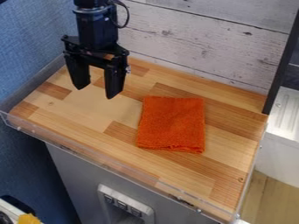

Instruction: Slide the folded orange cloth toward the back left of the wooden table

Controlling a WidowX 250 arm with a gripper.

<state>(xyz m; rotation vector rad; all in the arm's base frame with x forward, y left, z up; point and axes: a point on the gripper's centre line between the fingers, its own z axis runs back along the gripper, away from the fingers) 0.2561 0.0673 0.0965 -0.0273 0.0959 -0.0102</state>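
Holding place over the left part of the light-brown wood-plank worktop [73,105]: black two-finger robot gripper [97,91], pointing down, fingers spread well apart. Nearest to it, lower right in the view: folded rectangular orange cloth [171,124] with fuzzy texture, lying flat on the wood right of centre, apart from the gripper. Containers: only partly in view at far right, white ribbed tray or sink part [289,107], cannot tell which; ribs visible inside. Edges: along the worktop's front, low clear plastic rim [58,141], well apart from the cloth; behind, whitewashed plank wall [192,39]; at left, textured blue wall [35,43]; at back right corner, upright black bar [283,61]. Room for moving: wood between gripper and cloth, wider stretch left of the cloth, narrower strip right of it. Below the front rim: grey cabinet front [76,175] with white switch panel [125,203].
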